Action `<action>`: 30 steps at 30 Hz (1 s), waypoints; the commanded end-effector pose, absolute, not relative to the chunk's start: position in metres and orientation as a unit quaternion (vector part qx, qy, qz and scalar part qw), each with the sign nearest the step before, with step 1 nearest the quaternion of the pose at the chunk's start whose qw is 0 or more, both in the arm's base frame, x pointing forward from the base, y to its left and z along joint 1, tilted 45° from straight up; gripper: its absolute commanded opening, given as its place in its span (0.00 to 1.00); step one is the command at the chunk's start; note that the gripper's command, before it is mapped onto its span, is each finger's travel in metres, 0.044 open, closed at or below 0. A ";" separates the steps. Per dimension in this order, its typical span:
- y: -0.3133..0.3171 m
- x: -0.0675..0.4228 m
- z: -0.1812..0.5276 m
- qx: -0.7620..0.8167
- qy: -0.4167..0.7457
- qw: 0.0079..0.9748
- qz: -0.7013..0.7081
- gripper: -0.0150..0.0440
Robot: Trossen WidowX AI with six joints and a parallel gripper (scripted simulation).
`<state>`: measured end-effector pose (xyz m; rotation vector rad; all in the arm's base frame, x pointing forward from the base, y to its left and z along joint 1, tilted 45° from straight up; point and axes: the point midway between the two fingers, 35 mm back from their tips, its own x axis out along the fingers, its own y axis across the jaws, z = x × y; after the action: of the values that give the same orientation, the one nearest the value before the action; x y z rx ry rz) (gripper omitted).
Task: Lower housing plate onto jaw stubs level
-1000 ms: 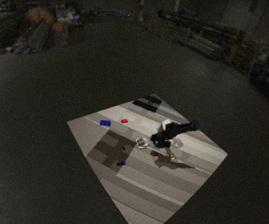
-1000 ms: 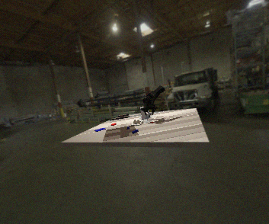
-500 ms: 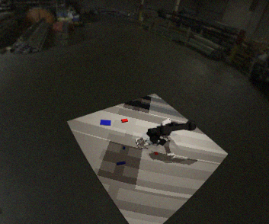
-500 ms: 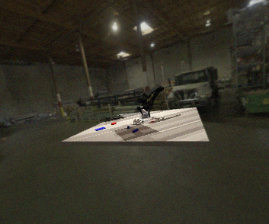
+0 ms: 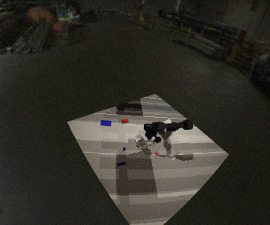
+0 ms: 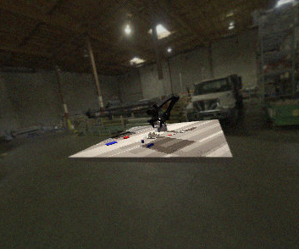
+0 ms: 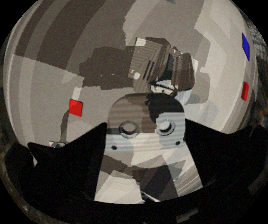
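The housing plate (image 7: 131, 112) is a grey, striped-looking plate with rounded corners, two large holes and two small ones. My gripper (image 7: 145, 124) (image 5: 152, 141) is shut on it, one black finger at each side edge. The grey jaw assembly (image 7: 149, 62) (image 5: 140, 142) (image 6: 152, 135) stands on the table, just beyond the plate's far edge in the wrist view. The plate hangs above the table and beside the assembly, not over its middle. The near part of the assembly is hidden behind the plate, and its stubs cannot be told apart clearly.
A red square (image 7: 76, 108) (image 5: 156, 154) lies left of the plate in the wrist view. A blue slab (image 5: 105, 123) (image 7: 246, 46) and a red block (image 5: 125, 121) (image 7: 245, 91) lie farther off. A small blue piece (image 5: 124, 148) and a dark blue block (image 5: 121, 164) (image 6: 150, 145) also lie on the table.
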<state>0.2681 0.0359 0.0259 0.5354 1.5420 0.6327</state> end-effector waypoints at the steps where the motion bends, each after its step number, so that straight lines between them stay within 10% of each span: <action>1: 0.026 0.268 0.015 0.263 0.687 0.629 0.251 0.85; 30: 0.005 0.266 -0.007 0.329 0.704 0.598 0.195 0.85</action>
<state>0.2658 0.0053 -0.0061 0.7638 1.6336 0.4569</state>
